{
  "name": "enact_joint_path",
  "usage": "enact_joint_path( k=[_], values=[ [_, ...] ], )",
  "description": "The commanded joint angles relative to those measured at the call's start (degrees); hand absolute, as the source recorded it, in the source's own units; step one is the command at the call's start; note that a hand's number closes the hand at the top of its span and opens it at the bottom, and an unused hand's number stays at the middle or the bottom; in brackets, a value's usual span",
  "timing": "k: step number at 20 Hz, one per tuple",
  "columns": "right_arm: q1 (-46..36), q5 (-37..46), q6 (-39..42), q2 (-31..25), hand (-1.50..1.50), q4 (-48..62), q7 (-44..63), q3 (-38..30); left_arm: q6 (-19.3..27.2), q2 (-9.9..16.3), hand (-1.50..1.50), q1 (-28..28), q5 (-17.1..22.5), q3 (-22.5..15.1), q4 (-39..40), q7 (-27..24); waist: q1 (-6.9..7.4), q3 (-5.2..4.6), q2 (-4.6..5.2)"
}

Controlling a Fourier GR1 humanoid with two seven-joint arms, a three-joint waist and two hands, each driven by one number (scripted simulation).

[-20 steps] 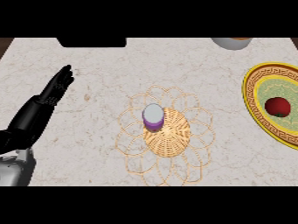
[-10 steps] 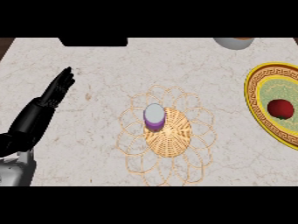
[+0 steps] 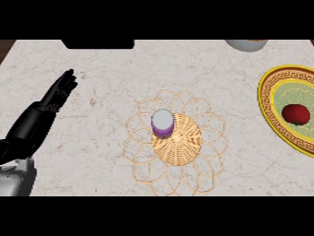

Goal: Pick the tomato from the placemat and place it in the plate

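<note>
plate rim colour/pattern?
Yellow rim with a dark red Greek-key band, around a pale green centre; the head view shows it.

Round red tomato [image 3: 296, 114] lying inside the yellow-rimmed, green-centred round plate [image 3: 273, 87], far to the right of the open black left hand [image 3: 33, 122]. Woven tan wicker placemat [image 3: 186, 152] with looped wire border, between that hand and the plate.

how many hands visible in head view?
1. The left hand lies open at the counter's left side, fingers straight, pointing away from the robot. The right hand is out of view.
</note>
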Motion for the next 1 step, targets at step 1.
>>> enact_joint_path(
  k=[1],
  values=[
    [0.9,-1.9,15.7,-2.2,-1.5,0.6,-9.3,0.6,-0.1,-0.5,0.0,0.9,-0.5,-1.0,-0.6,-0.3,0.54,0.05,-0.03]
  ],
)
